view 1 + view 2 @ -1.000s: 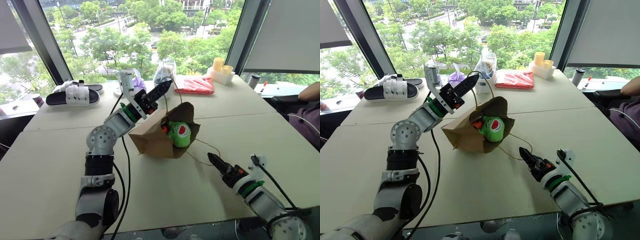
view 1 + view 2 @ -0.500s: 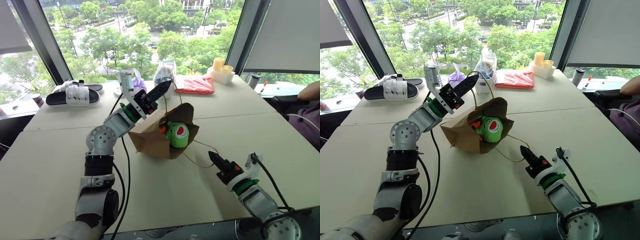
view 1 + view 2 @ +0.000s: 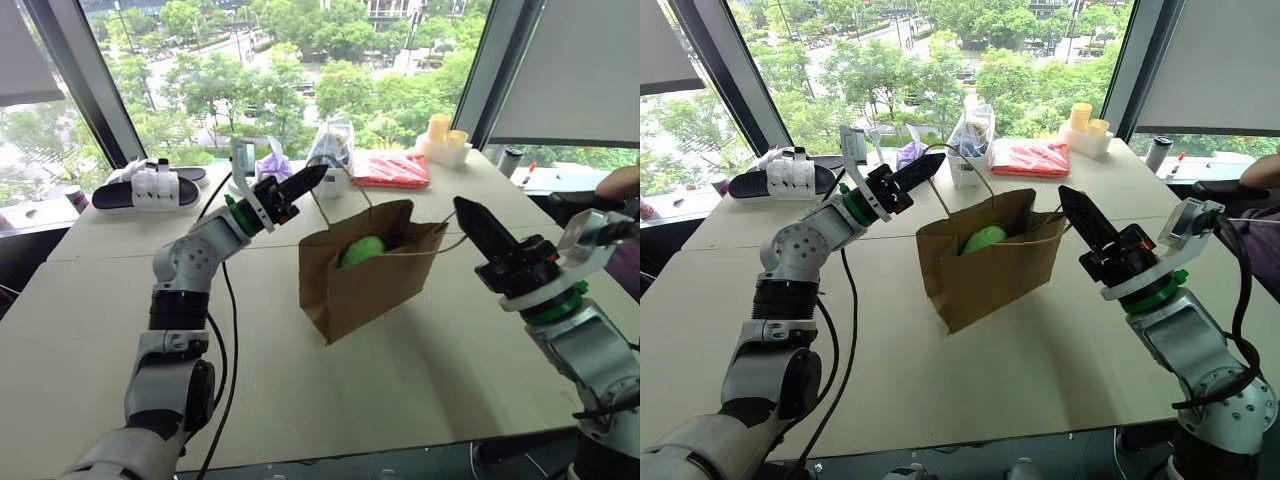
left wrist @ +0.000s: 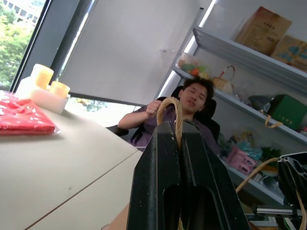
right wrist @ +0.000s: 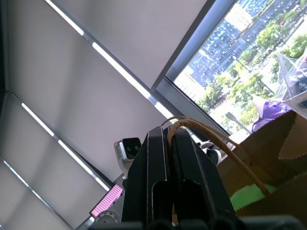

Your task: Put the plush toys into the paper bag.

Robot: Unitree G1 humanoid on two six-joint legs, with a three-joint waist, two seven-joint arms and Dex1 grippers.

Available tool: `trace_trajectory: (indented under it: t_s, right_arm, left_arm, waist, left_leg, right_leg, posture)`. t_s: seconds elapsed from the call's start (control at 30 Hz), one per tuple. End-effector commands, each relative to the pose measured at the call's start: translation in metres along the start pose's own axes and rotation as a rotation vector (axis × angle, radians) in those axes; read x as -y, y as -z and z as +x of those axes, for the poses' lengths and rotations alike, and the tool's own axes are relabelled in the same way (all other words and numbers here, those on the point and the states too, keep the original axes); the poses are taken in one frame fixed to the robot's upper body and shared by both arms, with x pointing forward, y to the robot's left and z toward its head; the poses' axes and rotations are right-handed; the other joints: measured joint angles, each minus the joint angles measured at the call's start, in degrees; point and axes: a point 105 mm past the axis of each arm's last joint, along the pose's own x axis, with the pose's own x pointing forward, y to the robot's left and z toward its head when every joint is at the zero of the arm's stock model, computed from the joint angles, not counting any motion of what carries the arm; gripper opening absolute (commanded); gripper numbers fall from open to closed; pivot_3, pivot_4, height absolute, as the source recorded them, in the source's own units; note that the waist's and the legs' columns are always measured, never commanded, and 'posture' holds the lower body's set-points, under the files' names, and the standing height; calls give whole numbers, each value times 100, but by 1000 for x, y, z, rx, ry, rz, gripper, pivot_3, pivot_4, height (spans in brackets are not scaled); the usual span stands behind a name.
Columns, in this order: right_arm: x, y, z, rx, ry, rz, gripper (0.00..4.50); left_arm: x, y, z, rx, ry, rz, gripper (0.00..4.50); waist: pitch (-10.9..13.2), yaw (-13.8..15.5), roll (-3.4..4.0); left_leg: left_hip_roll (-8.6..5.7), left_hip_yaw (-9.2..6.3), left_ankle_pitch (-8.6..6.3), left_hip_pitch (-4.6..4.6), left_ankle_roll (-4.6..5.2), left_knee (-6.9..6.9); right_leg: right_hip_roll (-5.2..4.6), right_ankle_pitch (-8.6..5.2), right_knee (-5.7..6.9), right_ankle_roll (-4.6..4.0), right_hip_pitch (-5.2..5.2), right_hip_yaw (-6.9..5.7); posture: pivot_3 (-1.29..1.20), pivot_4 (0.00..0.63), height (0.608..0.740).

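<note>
An office: pale worktables (image 3: 120,330) by tall windows (image 3: 250,70), storage shelves (image 4: 249,52), a seated person (image 4: 184,108).

Bright window daylight, sharp frames

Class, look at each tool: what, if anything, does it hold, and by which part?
Both the left tool and right tool pinch the brown paper bag by its twine handles.

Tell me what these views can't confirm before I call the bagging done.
- Orange plush toy: hidden; the paper bag wall blocks its inside in both eye views.
- Green plush toy: just its top shows over the rim; its face is hidden.
- Bag contents in the right wrist view: only a green sliver, behind the right gripper shut on its twine handle.
- Left gripper pinches the other handle; the bag itself is cut off below.
</note>
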Motion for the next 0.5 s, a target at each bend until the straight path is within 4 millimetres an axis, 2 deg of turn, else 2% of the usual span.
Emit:
trace_trajectory:
  t_s: [0.03,0.13,0.37,0.5]
  right_arm:
    - [1,8,1,-27,7,-12,79]
    - [11,15,-6,-37,58,-2,877]
    - [11,18,-15,-55,72,-27,4395]
    - [4,19,-21,-74,40,-39,4455]
  left_arm:
    - [6,2,10,5,23,19,0]
    - [3,9,9,18,22,-29,833]
    - [2,12,4,11,24,-26,4376]
    - [-2,11,-4,-14,20,-14,4445]
  waist:
    - [1,3,-1]
    - [1,3,-1]
    - [1,-10,-1]
    - [1,-3,-1]
  left_leg:
    - [0,0,0,-1,0,1]
    - [0,0,0,-1,0,1]
    - [2,-1,0,2,0,1]
    - [2,0,1,1,-1,2]
  right_leg:
    - [1,0,1,0,0,-1]
    - [0,0,1,0,0,-1]
    - [2,0,3,0,-1,1]
    - [2,0,2,0,-1,2]
  posture:
    - [0,150,740]
    - [0,150,740]
    - [0,150,740]
    - [0,150,740]
